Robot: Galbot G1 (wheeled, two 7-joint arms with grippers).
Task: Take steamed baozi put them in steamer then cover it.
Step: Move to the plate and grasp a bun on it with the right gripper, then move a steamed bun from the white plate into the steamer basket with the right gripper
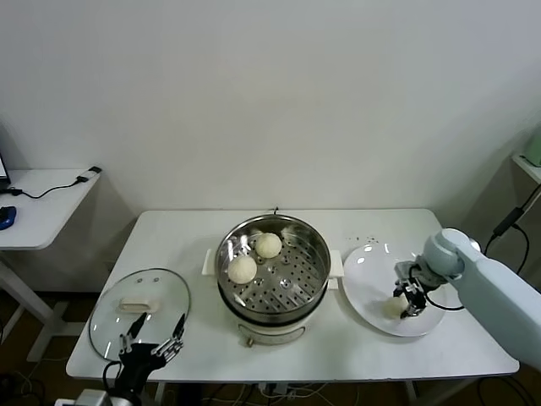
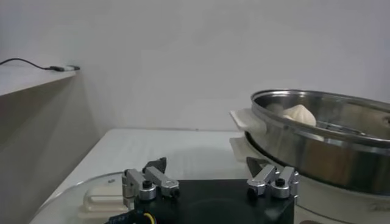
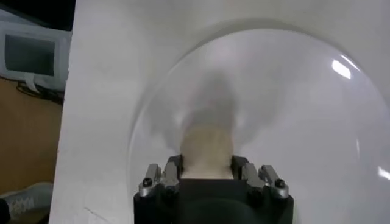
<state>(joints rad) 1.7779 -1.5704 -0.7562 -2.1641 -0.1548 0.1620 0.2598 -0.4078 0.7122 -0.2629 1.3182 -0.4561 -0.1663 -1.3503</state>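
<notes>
The steamer point(image 1: 272, 272) stands mid-table with two baozi on its perforated tray, one at the back point(image 1: 268, 245) and one at the left point(image 1: 243, 269). My right gripper point(image 1: 408, 298) is down on the white plate point(image 1: 368, 271), closing on a third baozi point(image 1: 395, 306). In the right wrist view the bun point(image 3: 207, 146) sits between the fingers of that gripper point(image 3: 207, 167). The cover point(image 1: 139, 311) lies flat on the table at the left. My left gripper point(image 1: 152, 347) is open and empty at the cover's near edge.
In the left wrist view the open left gripper point(image 2: 207, 167) hovers to the right of the cover's handle point(image 2: 100, 198), with the steamer's steel wall point(image 2: 323, 146) close by. A side desk point(image 1: 38, 203) with a cable stands at the far left.
</notes>
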